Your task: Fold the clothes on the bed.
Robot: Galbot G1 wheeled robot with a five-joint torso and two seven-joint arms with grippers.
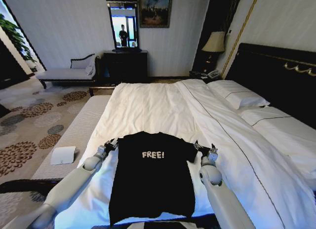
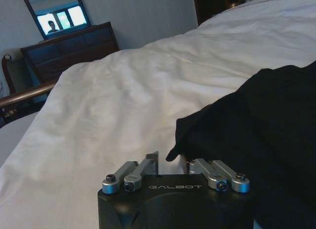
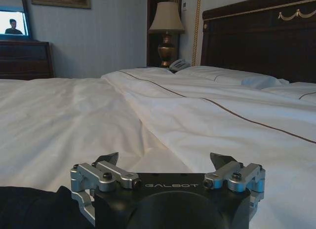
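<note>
So the bed (image 1: 148, 108) takes up pretty much everything, a big white duvet running away from the robot toward the dresser (image 1: 125, 65) and mirror at the far wall, with the dark headboard (image 1: 276, 76) and white pillows (image 1: 238, 95) off on the right side. Loads of bare duvet ahead of both arms and out to the right, while on the left the mattress edge drops to a pale bench (image 1: 74, 135) running alongside, with patterned carpet past that.

The black T-shirt (image 1: 153, 174) lies flat at the near edge of the bed, right in front of the robot. Its long axis runs straight away from the robot, collar at the far end, hem closest, and the white "FREE!" reads right way up from the head camera. Only the right sleeve sticks out to the side.

Both arms reach forward low over the duvet, pretty much mirrored, one down each side of the shirt. The left gripper (image 1: 110, 145) sits at the left shoulder, fingers spread a little, with the shirt's edge (image 2: 174, 152) poking right into the gap between them in the wrist view. The right gripper (image 1: 204, 148) is at the right sleeve, fingers wide apart and nothing in them, black fabric (image 3: 34, 207) just beside it.
</note>
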